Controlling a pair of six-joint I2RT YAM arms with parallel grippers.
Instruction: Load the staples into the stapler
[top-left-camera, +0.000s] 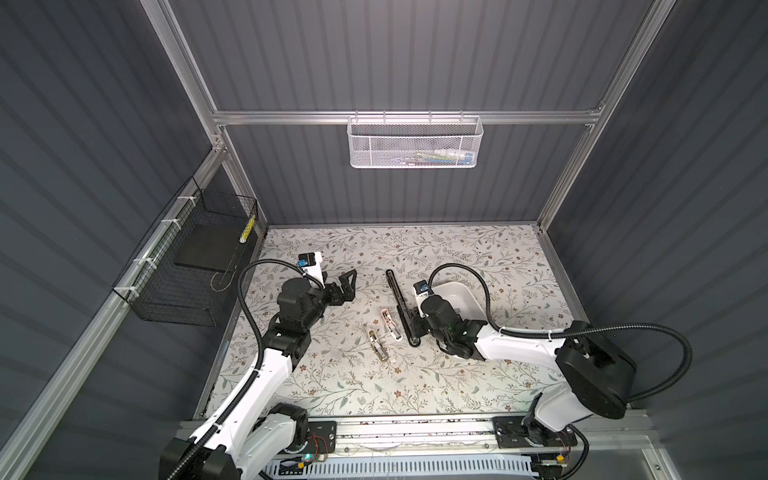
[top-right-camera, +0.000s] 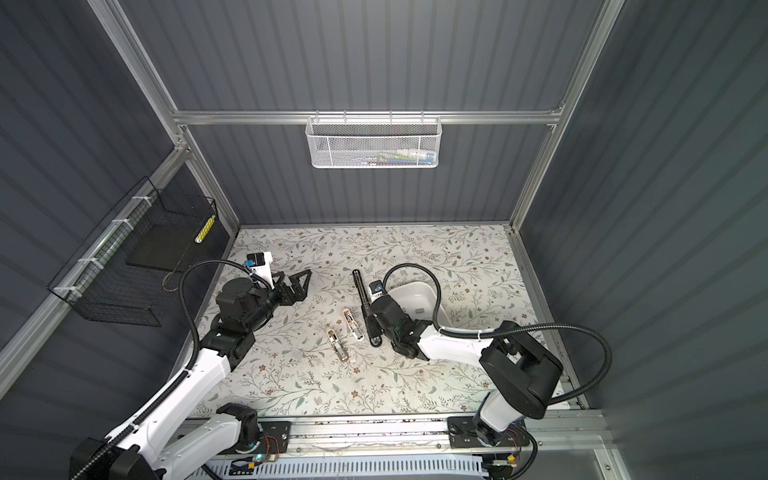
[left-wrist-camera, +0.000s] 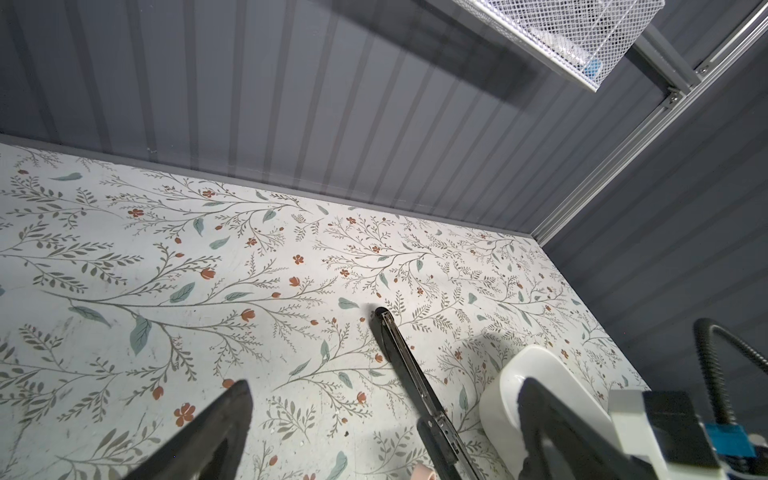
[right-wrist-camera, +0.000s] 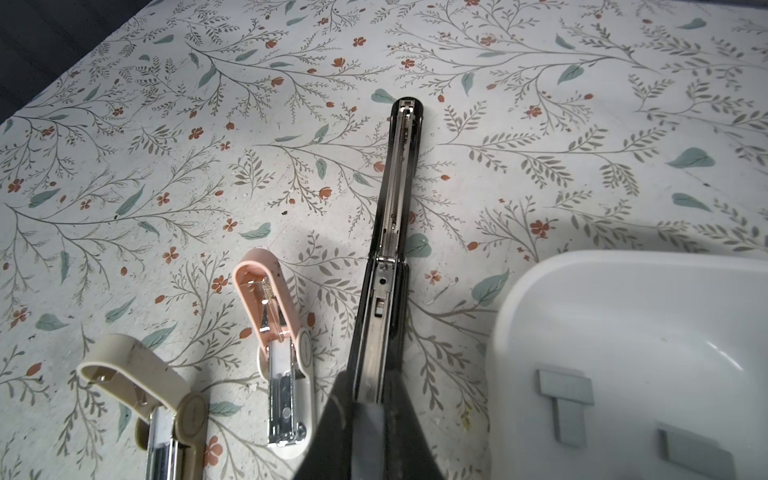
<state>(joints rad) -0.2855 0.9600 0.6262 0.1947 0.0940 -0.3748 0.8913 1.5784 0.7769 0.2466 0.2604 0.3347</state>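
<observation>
At centre right in both top views, grey staples lie in a white tray; beside it the closed right tool meets an open black stapler. The left tool gapes, empty.

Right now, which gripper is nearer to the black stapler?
Right. The right gripper sits shut over the metal rail of the black stapler. The left gripper hovers open off to the stapler's left in both top views, clear of it.
</observation>
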